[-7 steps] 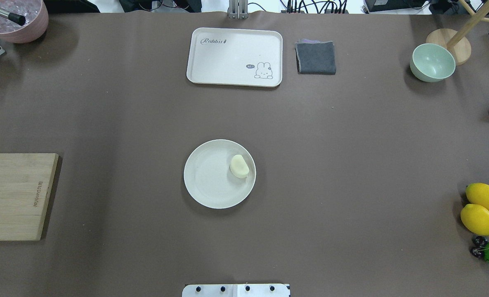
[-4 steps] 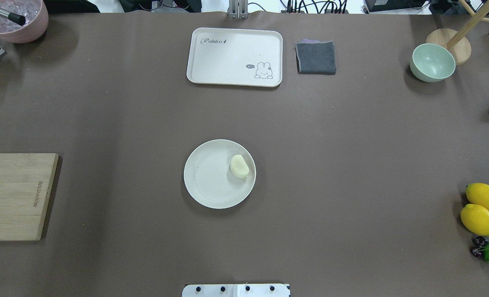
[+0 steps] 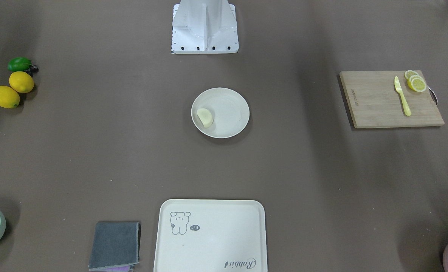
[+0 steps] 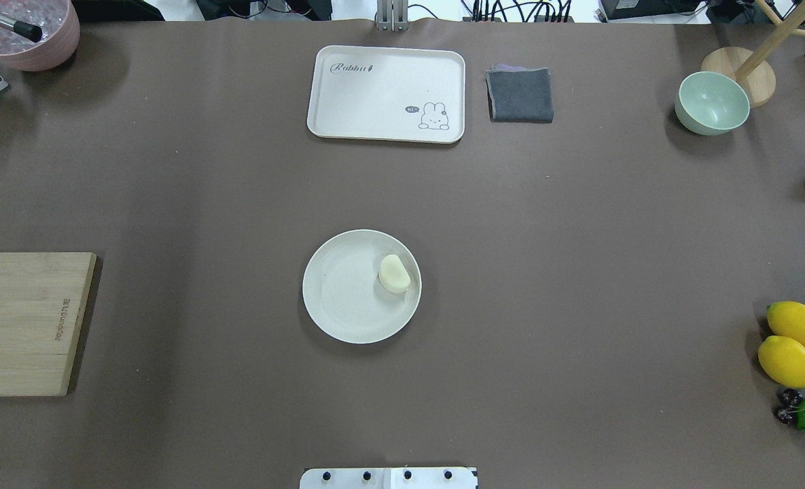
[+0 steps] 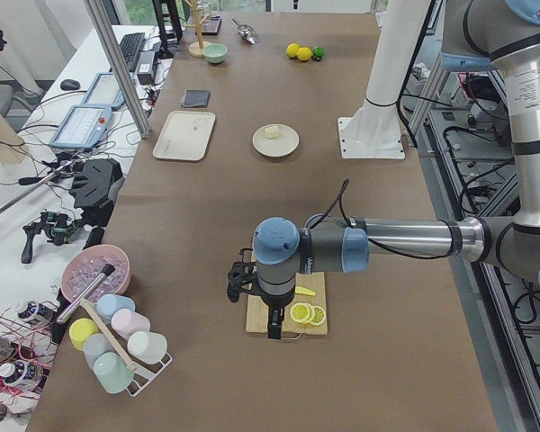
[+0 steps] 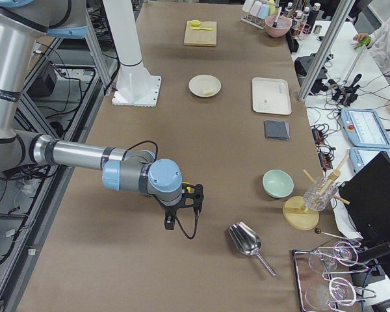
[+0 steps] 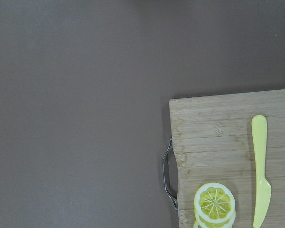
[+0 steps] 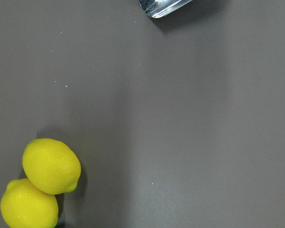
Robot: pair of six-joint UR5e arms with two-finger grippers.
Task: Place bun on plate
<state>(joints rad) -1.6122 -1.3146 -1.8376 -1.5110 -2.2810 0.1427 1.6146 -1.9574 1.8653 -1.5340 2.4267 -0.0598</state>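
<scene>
Where bun (image 4: 394, 274) sits, plate (image 4: 337, 293) rim lies near.

We see a pale cream bun (image 4: 394, 274) on a plain cream-white plate (image 4: 341, 305); the bench (image 4: 579, 238) is dull brown.

A: What does the wrist camera take in?

B: Mostly bare grey-brown tabletop (image 8: 180, 118) with a few pale specks. One whole yellow lemon (image 8: 51, 166) lies on it.

A: Just the one?

B: No, a second lemon (image 8: 28, 206) touches it, just below and a little to its left, cut by the frame edge.

A: Anything more?

B: A shiny metal object (image 8: 162, 6), well apart, up and to the right of the first lemon, mostly out of frame.
</scene>
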